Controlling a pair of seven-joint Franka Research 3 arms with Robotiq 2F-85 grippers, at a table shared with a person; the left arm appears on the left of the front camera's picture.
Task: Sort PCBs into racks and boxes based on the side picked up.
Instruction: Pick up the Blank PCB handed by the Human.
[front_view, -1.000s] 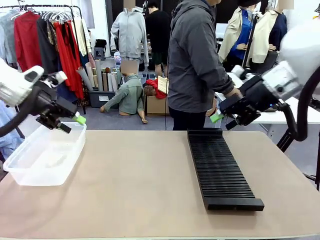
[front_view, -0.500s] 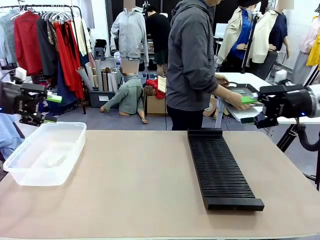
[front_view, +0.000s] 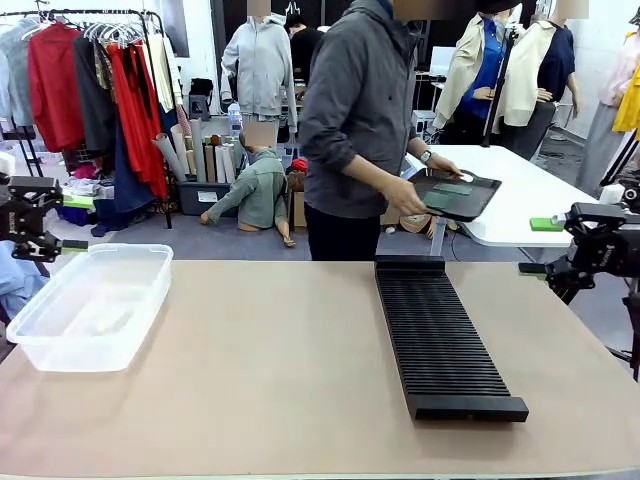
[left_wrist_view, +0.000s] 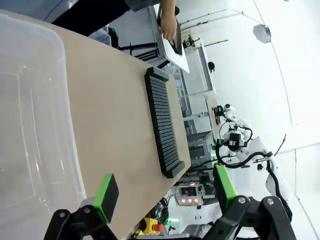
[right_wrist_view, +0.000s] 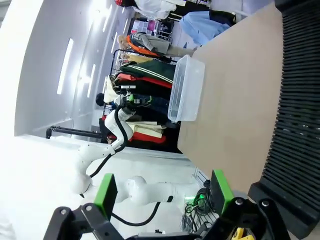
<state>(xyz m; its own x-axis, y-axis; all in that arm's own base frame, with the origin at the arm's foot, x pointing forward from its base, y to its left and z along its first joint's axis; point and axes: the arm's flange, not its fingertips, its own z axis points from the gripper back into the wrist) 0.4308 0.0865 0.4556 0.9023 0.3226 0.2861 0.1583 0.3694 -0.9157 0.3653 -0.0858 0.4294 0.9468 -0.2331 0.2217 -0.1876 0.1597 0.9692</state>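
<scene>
Swinging back to the sides, the left pincer (front_view: 72, 224) and right pincer (front_view: 540, 246) hung spread and empty. The person (front_view: 360, 110) had turned, bringing PCBs (front_view: 452, 189) on a dark tray (front_view: 478, 205) toward the surface (front_view: 250, 370), where the rack (front_view: 440, 340) and clear tub (front_view: 100, 253) waited. Sorting looked about to begin.

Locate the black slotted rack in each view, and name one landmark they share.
Front view: the rack lies right of centre on the table.
Left wrist view: the rack stands mid-picture, running top to bottom.
Right wrist view: the rack runs along the right edge.
Shared landmark: the clear tub, left of the rack in all three.
</scene>
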